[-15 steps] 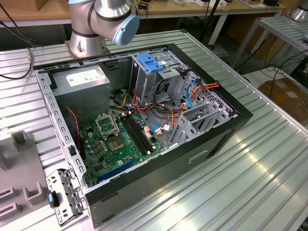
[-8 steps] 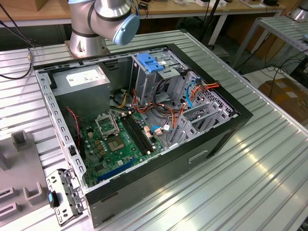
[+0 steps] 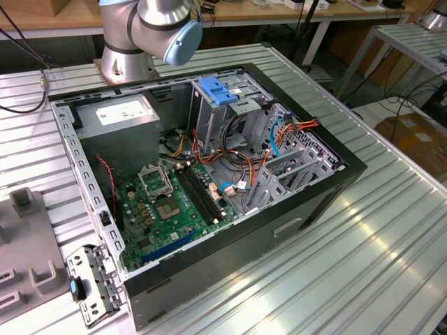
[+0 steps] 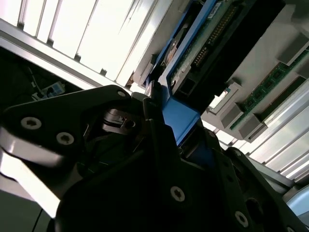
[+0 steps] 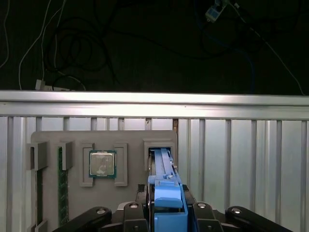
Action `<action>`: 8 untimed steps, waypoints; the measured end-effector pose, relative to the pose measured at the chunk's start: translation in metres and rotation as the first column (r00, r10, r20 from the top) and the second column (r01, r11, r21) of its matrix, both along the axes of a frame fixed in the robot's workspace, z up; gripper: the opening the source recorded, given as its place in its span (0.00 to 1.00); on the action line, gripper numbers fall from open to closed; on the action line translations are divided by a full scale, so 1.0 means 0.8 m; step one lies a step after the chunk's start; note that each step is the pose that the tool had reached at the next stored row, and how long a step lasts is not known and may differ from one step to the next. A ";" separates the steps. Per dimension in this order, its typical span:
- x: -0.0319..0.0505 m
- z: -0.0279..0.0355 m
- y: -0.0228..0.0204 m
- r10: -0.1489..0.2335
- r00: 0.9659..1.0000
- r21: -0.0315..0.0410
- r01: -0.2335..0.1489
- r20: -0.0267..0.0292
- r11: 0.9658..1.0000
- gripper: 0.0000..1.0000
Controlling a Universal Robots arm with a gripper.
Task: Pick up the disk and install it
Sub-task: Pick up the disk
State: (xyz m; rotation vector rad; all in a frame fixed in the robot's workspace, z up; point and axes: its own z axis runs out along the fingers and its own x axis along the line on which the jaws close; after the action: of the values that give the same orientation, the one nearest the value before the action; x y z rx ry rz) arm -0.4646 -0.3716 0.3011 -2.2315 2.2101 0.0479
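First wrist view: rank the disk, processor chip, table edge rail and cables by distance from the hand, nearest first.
1. disk: gripped in the hand, standing in the grey tray's slot.
2. processor chip: in the tray pocket beside that slot.
3. table edge rail: past the tray.
4. cables: in the dark beyond the rail.

Blue-framed disk (image 5: 165, 189) (seemingly dark body)

Computer case (image 3: 279, 230) lay open on the slatted table (image 3: 391, 265), with the robot base (image 3: 126, 63) behind it. Inside, the power supply (image 3: 119, 122) sat behind the motherboard (image 3: 160, 216). In the first wrist view, the disk (image 5: 164, 169) stood in a fixture tray (image 5: 77, 203) slot just beside the processor (image 5: 102, 163), the gripper (image 5: 166, 195) clasping its end.
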 end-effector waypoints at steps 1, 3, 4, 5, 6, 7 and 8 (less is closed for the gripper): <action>0.000 0.0000 0.0000 0.000 1.000 0.000 0.000 0.000 1.000 0.37; 0.000 -0.0035 0.0000 0.000 1.000 0.000 0.000 -0.001 1.000 0.37; 0.000 -0.0058 0.0000 0.000 1.000 0.000 0.000 -0.001 1.000 0.37; 0.000 -0.0093 0.0000 0.000 1.000 0.000 0.000 -0.001 1.000 0.37; 0.000 -0.0128 0.0000 0.000 1.000 0.000 0.000 -0.001 1.000 0.37; 0.000 -0.0150 -0.0001 0.000 1.000 0.000 0.000 0.000 1.000 0.37; 0.000 -0.0150 -0.0001 0.000 1.000 0.000 0.000 0.000 1.000 0.37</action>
State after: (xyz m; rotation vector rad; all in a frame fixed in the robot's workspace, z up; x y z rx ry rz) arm -0.4646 -0.3717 0.2891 -2.2318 2.2104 0.0482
